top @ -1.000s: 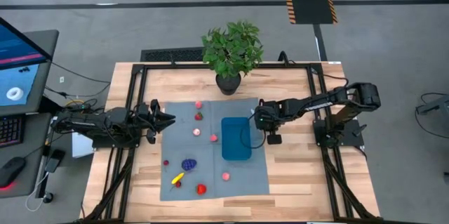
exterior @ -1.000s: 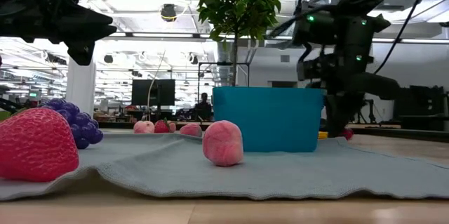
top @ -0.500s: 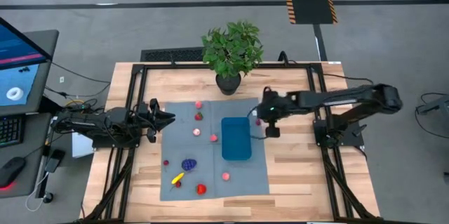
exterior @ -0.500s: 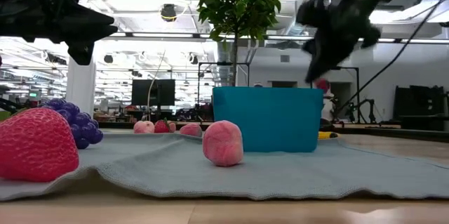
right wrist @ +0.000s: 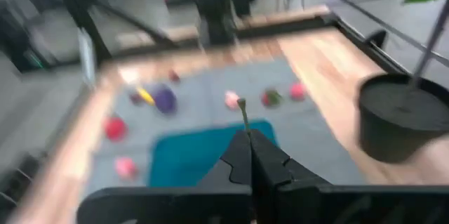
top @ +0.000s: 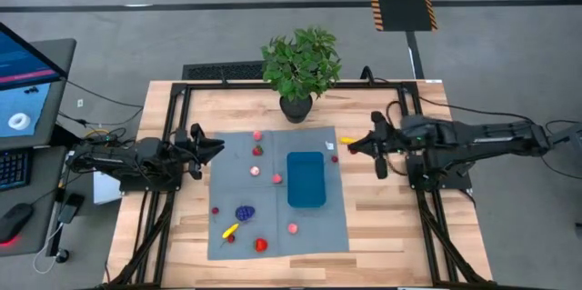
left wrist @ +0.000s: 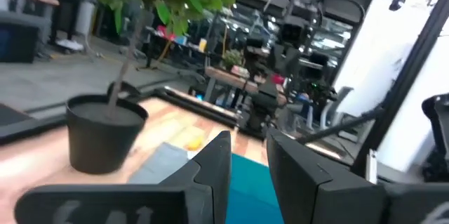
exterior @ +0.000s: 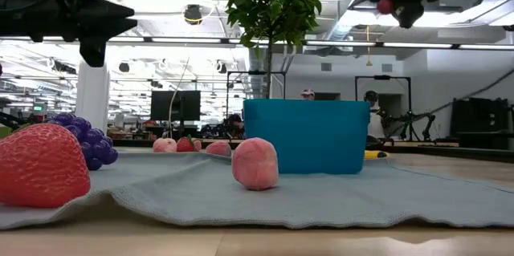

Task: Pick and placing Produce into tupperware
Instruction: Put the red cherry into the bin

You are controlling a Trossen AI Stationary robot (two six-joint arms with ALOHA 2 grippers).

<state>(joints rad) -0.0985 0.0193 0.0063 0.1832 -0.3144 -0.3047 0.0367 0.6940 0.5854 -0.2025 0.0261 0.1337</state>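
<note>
Cherry (exterior: pixel 385 6) is pinched in my right claw (top: pixel 353 145), raised right of the blue tupperware (top: pixel 306 179); next I carry it over and drop it. Left claw (top: pixel 215 147) waits apart.

Right gripper (top: pixel 351 145) raised, jaws pinched together; left gripper (top: pixel 215 147) level, jaws slightly parted.

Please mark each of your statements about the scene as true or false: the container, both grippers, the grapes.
1. The shallow rectangular blue plastic container holds no produce. True.
2. The right gripper rests on the grey-blue cloth mat. False: it hangs high above the table, beyond the mat's right edge, shut on a small red fruit.
3. The purple-blue grape cluster lies inside the container. False: it lies on the mat, left of it.
4. The left gripper is open. True.
</note>
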